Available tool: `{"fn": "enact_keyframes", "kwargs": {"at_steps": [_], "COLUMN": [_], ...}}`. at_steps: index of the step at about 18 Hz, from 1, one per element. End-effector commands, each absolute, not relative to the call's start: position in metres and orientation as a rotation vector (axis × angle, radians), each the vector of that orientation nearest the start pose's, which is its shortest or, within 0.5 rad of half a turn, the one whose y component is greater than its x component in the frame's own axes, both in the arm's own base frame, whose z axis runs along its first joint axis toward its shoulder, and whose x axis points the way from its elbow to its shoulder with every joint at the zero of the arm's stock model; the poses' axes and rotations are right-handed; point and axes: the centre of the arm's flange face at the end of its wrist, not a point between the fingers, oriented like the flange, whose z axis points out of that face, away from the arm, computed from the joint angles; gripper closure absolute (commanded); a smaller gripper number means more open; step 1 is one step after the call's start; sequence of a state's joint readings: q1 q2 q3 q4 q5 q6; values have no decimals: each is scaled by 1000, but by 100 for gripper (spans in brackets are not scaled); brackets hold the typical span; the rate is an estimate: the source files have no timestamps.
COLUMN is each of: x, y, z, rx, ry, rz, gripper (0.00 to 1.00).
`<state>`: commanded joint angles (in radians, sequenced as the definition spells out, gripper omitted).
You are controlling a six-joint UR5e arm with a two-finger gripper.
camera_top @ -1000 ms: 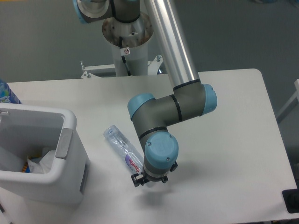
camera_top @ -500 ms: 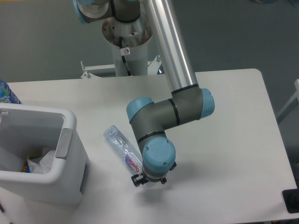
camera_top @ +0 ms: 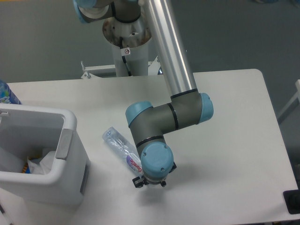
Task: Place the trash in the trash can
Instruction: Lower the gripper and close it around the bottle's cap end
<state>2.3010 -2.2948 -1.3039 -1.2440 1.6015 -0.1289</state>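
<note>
Since a second ago the arm slid lower-left, nudging the bottle. Pincer mostly hidden, can't tell its state. Bottle looked light, crinkly; grab mid-body.

My gripper is down near the table, with the crushed bottle lying close on one side, slanting away toward the trash can. That bin's tall wall stands beyond the bottle. On the opposite side of me the tabletop is bare out to its edge.
</note>
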Motion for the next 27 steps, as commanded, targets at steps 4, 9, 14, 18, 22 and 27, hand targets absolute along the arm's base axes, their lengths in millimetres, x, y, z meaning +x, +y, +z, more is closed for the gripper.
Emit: {"fn": "enact_keyframes", "kwargs": {"at_steps": [4, 9, 14, 18, 22, 27], "x": [-376, -375, -375, -374, -378, -391], "y": [624, 624, 625, 625, 632, 637], "z": [194, 196, 208, 227, 250, 293], "rx": [-3003, -3004, -2988, -2962, -2916, -2816], "ry": [-1357, -1355, -1348, -1328, -1301, -1278], "rz": [-25, -25, -16, -26, -57, -91], "gripper": [50, 71, 82, 87, 93, 93]}}
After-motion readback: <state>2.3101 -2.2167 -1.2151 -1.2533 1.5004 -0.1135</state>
